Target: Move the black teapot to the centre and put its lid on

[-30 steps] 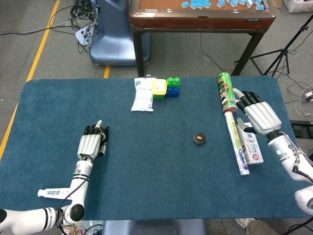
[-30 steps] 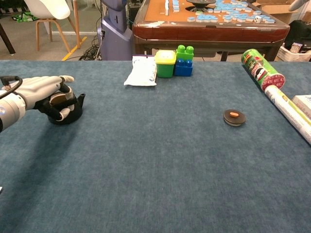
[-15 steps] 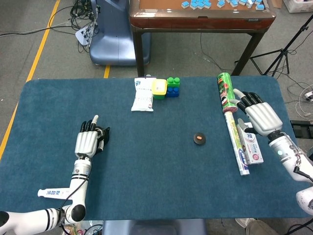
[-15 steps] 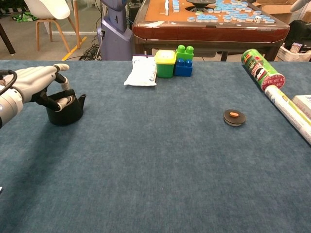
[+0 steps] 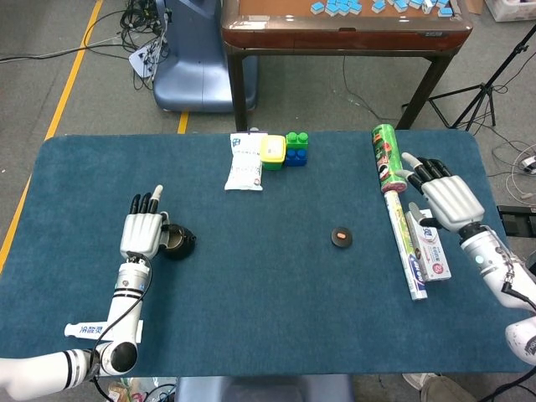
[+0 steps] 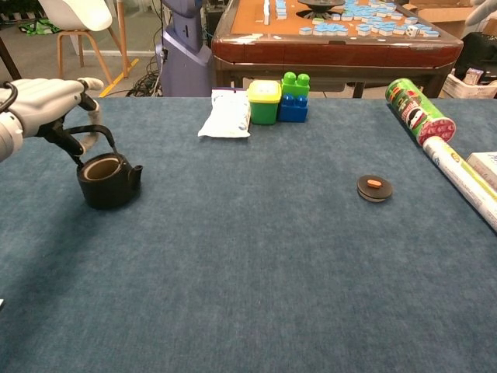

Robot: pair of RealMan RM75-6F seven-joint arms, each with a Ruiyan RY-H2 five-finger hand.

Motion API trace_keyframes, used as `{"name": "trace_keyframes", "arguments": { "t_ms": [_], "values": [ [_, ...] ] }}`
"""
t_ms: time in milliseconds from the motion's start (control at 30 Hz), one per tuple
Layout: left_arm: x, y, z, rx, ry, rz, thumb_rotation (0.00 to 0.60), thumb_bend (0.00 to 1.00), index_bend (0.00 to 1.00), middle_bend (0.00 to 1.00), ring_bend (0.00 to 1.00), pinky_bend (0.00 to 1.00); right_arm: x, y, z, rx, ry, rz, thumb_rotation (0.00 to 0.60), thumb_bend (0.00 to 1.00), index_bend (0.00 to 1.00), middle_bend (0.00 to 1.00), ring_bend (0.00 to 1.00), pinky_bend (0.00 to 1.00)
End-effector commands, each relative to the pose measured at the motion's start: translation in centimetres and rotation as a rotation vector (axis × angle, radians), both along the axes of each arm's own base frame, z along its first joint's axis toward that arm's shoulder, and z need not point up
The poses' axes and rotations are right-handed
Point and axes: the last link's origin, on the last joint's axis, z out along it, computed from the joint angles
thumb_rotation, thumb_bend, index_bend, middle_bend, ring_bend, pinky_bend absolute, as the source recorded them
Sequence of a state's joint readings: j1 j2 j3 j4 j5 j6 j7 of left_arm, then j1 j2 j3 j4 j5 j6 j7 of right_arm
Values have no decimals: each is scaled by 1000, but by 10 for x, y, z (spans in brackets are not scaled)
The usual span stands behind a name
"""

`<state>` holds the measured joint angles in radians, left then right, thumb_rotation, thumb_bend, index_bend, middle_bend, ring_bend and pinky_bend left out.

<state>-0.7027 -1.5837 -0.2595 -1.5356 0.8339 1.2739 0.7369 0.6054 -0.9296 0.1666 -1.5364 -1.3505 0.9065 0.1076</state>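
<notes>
- One teapot [image 6: 109,180] stands lidless on the left of the table [image 6: 248,311], its spout pointing right; bare blue cloth runs from it to the middle.
- The left hand [image 6: 43,105] holds the teapot's handle [image 6: 92,132] from above, fingers curled round it. A second ago that hand lay low over the pot; now it has risen and the pot sits a little nearer the centre.
- One lid [image 6: 374,187], black with an orange knob, lies flat right of centre, well apart from the teapot and unmoved.
- The right hand [image 5: 448,198] rests with fingers spread, holding nothing, over one boxed tube [image 5: 429,250] by the right edge, beside one foil roll [image 5: 404,244].
- Further back: one green can [image 6: 419,110], one white packet [image 6: 227,113], one stack of blocks [image 6: 293,97] and one yellow-lidded cup [image 6: 264,101] near the far edge.
</notes>
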Motion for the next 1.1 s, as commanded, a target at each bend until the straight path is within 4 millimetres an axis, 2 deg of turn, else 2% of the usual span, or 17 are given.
{"name": "trace_keyframes", "arguments": {
  "t_ms": [33,567,1100],
  "values": [
    [5,2,2,-7,4,-13,600,452,622,0,0,0,0,-1,-1,-1,-1,-1,600,521,156,0,0,0],
    [45,-10,1,-13,85,-76,600,452,610,0,0,0,-5,-2,0,-2,-26,1,600,522,156,0,0,0],
    [106,-11,-25,-48,193,-160,600,452,593,0,0,0,-21,-4,15,-11,-76,9,600,521,156,0,0,0]
  ]
}}
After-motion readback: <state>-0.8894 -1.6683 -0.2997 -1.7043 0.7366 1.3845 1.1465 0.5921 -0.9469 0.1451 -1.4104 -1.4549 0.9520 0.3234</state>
